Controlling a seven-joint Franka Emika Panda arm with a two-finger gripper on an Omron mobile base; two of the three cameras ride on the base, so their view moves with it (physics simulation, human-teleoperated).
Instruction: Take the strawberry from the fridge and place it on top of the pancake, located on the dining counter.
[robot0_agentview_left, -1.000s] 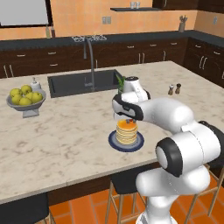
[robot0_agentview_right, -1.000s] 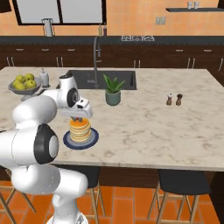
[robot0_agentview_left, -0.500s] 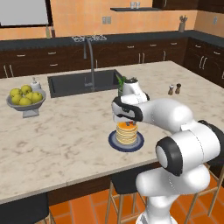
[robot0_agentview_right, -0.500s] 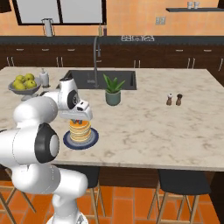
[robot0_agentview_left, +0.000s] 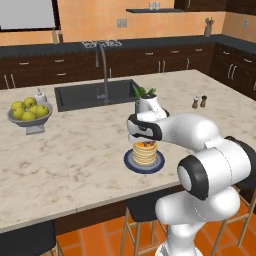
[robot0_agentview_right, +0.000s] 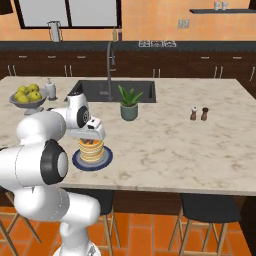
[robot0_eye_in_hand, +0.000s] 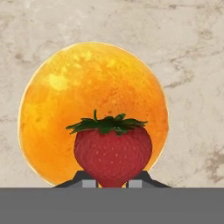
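The gripper (robot0_eye_in_hand: 112, 183) pinches the strawberry (robot0_eye_in_hand: 113, 155) between its closed fingers directly above the pancake (robot0_eye_in_hand: 65, 109) on the dining counter (robot0_eye_in_hand: 192, 57); released from any height or off-centre, the berry could roll off the stack.
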